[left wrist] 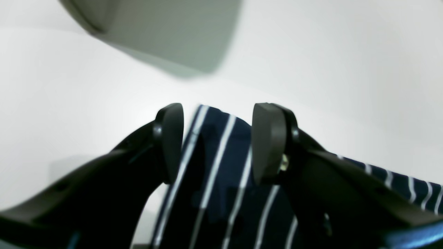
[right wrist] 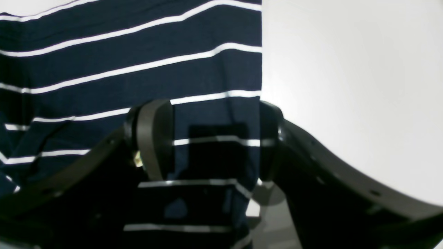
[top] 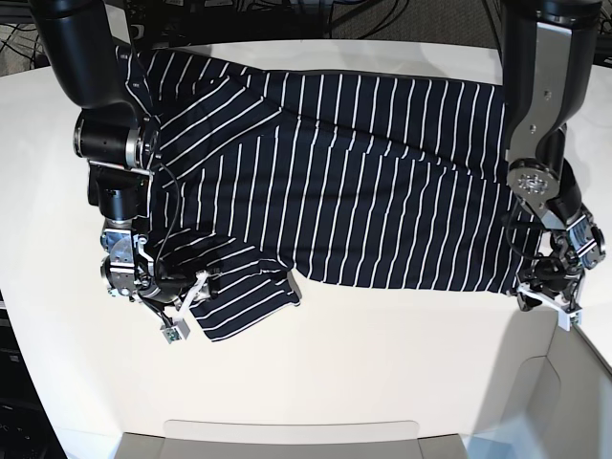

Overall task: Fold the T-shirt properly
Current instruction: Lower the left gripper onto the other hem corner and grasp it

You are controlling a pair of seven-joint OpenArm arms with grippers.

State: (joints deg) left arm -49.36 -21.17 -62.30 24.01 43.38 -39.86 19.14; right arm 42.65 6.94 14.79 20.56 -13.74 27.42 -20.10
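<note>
The T-shirt, dark navy with thin white stripes, lies spread across the white table, with a sleeve bunched at its lower left. My left gripper sits at the shirt's lower right corner. In the left wrist view that gripper is open, its fingers straddling a striped corner of the T-shirt. My right gripper is at the bunched sleeve. Seen from the right wrist, this gripper is open over the straight edge of the T-shirt, one finger above the cloth and the other beside the edge.
A grey tray rim runs along the table's front edge, with a grey recess at the front right. A blurred grey block shows at the upper left of the left wrist view. Cables lie behind the table.
</note>
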